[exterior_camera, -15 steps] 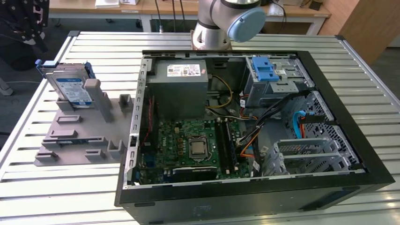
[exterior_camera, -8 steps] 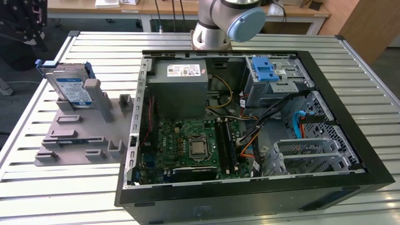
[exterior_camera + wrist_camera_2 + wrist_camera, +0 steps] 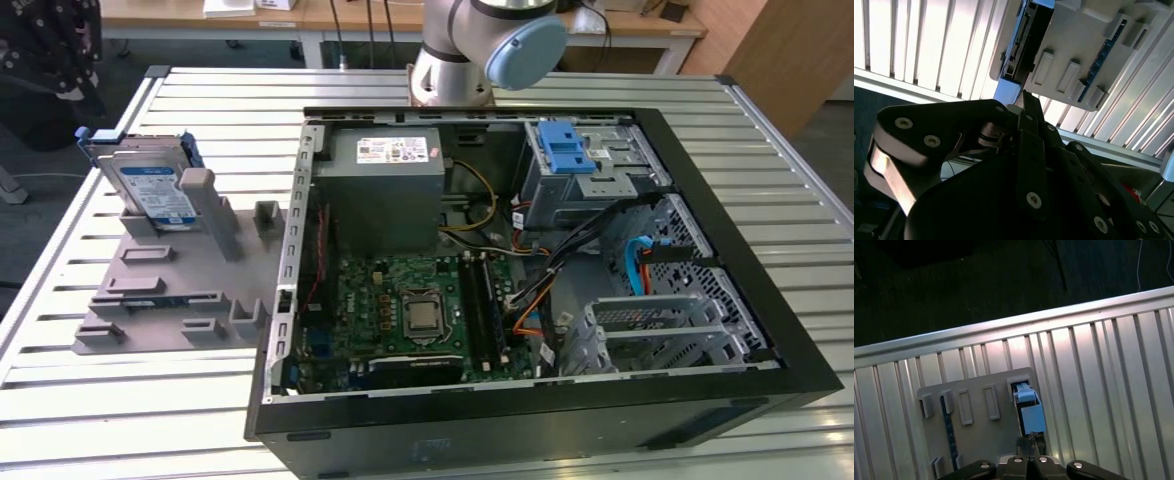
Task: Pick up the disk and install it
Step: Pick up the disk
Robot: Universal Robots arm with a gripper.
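The gripper point(image 3: 1029, 442) hangs over the slatted metal table point(image 3: 134, 420) with its black fingers drawn together and holding nothing. In both wrist views their tips line up just short of the disk point(image 3: 1030, 412).

The disk, a silver hard drive with blue side rails, stands on edge in a slot of the grey holder plate point(image 3: 160, 290), at the upper left of the exterior view. It is well apart from the open computer case point(image 3: 534, 425).

The likely trouble lies in the grip. Brought down closed, the fingers would probably strike the drive's upper edge rather than straddle it. That could tip the drive in its slot or jam it there. The smooth metal faces may also slide if the jaws pinch off-centre.

Inside the case, loose cables point(image 3: 534, 270) lie near the drive cage point(image 3: 594, 175) with its blue latch point(image 3: 566, 150), at the upper right of the exterior view. They look apt to snag a carried drive.

Beyond the case, at the top centre of the exterior view, the arm point(image 3: 467, 45) rises from the table's far edge. The wrist cameras look down on the holder, which suggests that the arm reaches high over toward the exterior view's left.
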